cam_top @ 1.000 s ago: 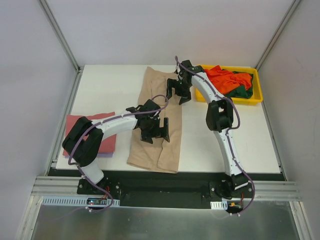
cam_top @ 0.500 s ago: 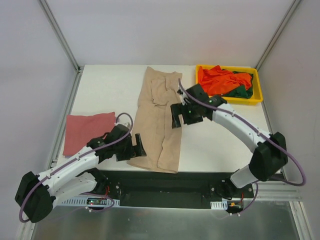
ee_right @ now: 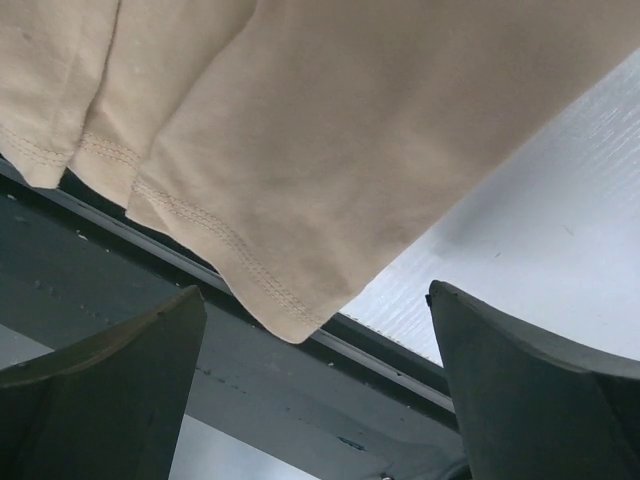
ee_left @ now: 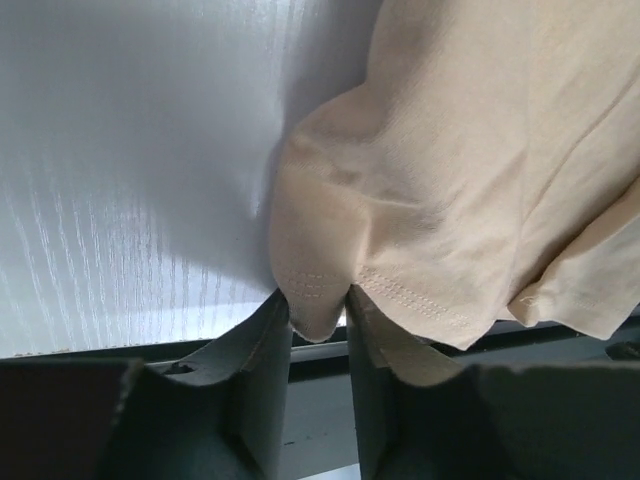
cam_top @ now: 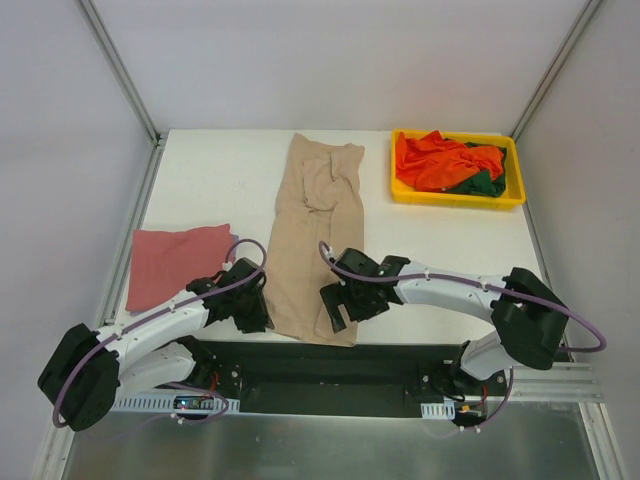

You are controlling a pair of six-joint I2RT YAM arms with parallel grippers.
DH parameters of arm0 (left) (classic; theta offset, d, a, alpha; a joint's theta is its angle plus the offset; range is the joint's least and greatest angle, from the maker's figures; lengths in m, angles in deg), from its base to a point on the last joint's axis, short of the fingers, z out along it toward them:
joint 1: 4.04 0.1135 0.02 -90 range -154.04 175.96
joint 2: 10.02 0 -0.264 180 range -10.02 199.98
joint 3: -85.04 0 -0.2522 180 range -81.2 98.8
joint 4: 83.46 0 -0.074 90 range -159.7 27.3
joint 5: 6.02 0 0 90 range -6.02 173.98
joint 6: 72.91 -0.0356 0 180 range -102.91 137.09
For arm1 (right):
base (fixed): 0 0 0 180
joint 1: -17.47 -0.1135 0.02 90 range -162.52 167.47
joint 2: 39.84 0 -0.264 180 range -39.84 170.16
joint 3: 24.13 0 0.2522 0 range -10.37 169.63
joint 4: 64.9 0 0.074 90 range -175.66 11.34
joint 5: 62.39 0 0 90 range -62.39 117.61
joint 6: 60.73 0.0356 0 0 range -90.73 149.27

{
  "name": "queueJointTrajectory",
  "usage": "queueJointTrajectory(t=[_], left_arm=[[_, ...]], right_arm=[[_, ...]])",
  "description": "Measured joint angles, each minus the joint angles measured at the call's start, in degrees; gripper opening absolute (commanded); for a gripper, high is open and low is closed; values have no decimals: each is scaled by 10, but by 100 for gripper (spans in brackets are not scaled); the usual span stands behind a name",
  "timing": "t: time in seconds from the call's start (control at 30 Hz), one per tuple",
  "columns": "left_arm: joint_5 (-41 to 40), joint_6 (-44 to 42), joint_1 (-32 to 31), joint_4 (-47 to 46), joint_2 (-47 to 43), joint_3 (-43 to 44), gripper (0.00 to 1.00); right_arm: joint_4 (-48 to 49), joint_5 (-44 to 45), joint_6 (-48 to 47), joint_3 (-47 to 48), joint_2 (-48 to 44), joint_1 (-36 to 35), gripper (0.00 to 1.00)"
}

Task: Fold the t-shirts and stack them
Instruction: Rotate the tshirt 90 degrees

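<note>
Left wrist view: your left gripper (ee_left: 316, 300) has its jaws drawn almost together, pinching a small fold of the stitched hem at one near corner of the tan t-shirt (ee_left: 450, 150). The cloth bunches up above the pinch and spreads up and to the right, with more hem layers hanging beside it. To the left of the pinch you see the bare white table (ee_left: 130, 150), and its near edge runs just under the jaws.

On the right wrist camera, your right gripper (ee_right: 315, 292) is spread wide, holding nothing. The shirt's other near corner lies between the two jaws without touching either one. That corner sticks out past the table edge over the dark frame below, and two more hem folds lie to its left.

From the top camera, both grippers sit low at the near end of the tan t-shirt, the left at its left corner and the right at its right corner. The shirt lies as a long narrow strip running from the near table edge to the far edge. A red t-shirt (cam_top: 175, 262) lies folded flat on the left side of the table, just beside the left arm. At the far right corner, well apart from both grippers, the yellow tray (cam_top: 455, 200) holds a crumpled orange t-shirt (cam_top: 435, 160) and a green t-shirt (cam_top: 482, 185).
</note>
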Motion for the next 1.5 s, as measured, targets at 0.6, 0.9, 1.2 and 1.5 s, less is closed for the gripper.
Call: queueJointTrajectory(t=[0.6, 0.9, 1.2, 1.5], left_arm=[[23, 65, -43, 21, -80, -30, 93], [-88, 58, -43, 167, -153, -3, 99], [-115, 58, -43, 203, -182, -3, 99], [-126, 58, -43, 208, -187, 3, 99]], right_arm=[[16, 82, 23, 88, 30, -114, 85], [17, 101, 53, 133, 126, -132, 54], [-6, 132, 80, 152, 167, -133, 34], [-13, 140, 99, 152, 178, -136, 1]])
